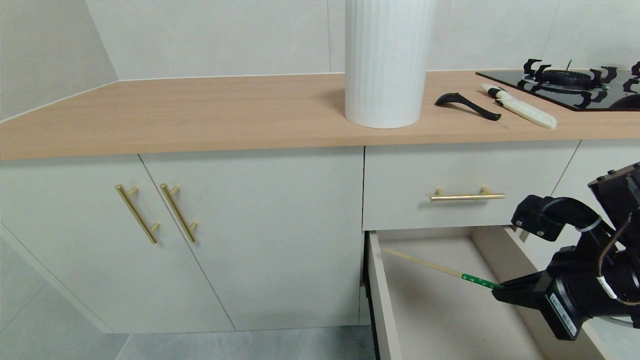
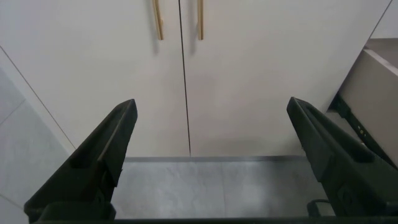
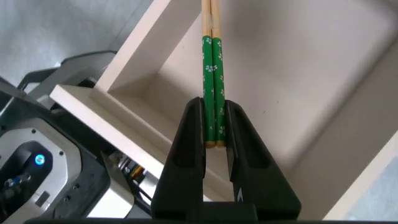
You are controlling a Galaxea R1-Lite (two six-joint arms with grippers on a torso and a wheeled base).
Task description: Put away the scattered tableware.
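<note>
My right gripper (image 1: 500, 290) (image 3: 214, 121) is shut on a pair of wooden chopsticks (image 1: 440, 270) (image 3: 212, 74) with green ends, holding them by the green part over the open lower drawer (image 1: 430, 305). Their bare tips point toward the drawer's back left. On the counter to the right of the vase lie a black-handled utensil (image 1: 467, 105) and a knife (image 1: 520, 106) in a pale sheath. My left gripper (image 2: 211, 158) is open, low in front of the cabinet doors (image 2: 183, 68), with nothing between its fingers.
A tall white ribbed vase (image 1: 385, 60) stands on the wooden counter (image 1: 200, 112). A black gas hob (image 1: 575, 85) sits at the far right. The upper drawer (image 1: 467, 196) with its brass handle is closed above the open one. Grey floor (image 2: 205, 186) lies below.
</note>
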